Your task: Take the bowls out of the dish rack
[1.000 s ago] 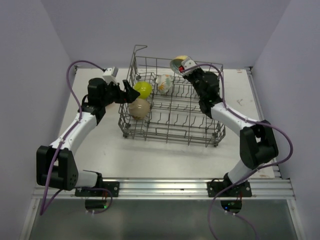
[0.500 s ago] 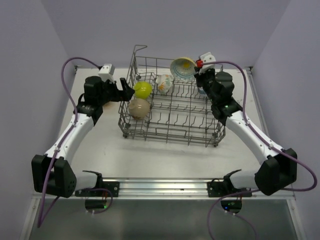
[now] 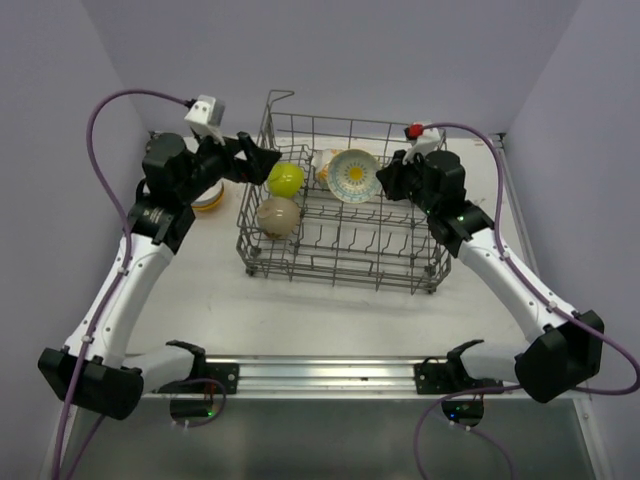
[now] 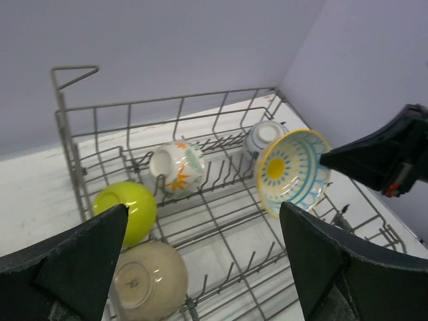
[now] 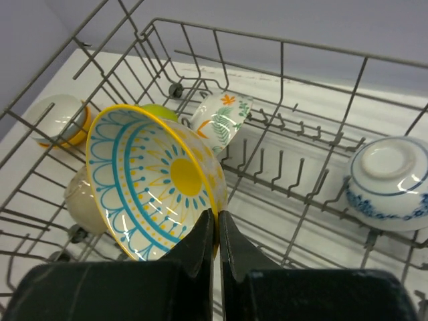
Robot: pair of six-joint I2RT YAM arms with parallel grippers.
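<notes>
The right gripper (image 5: 215, 224) is pinched shut on the rim of a yellow-and-blue patterned bowl (image 5: 154, 194), which stands on edge just ahead of the fingertips with its hollow facing the left arm, hanging over bare rows of tines. Farther out from those fingers, a floral bowl (image 5: 221, 120) lies on its side toward the far wall of the dish rack (image 5: 281, 47). Off to their right sits an overturned white bowl with blue pattern (image 5: 388, 177); the top view hides this one under the right gripper.

The left gripper (image 3: 258, 160) hovers at the rack's left wall, its fingers (image 4: 80, 261) spread wide with nothing between them. Just beyond its left finger are a lime-yellow bowl (image 4: 127, 210) and, nearer the camera, a beige bowl (image 4: 148, 287), touching each other.

Six bowls show: one gripped, four in the rack, and a white-and-orange bowl (image 3: 208, 197) on the table outside the left wall, under the left arm. The rack's near and right rows of tines hold nothing.
</notes>
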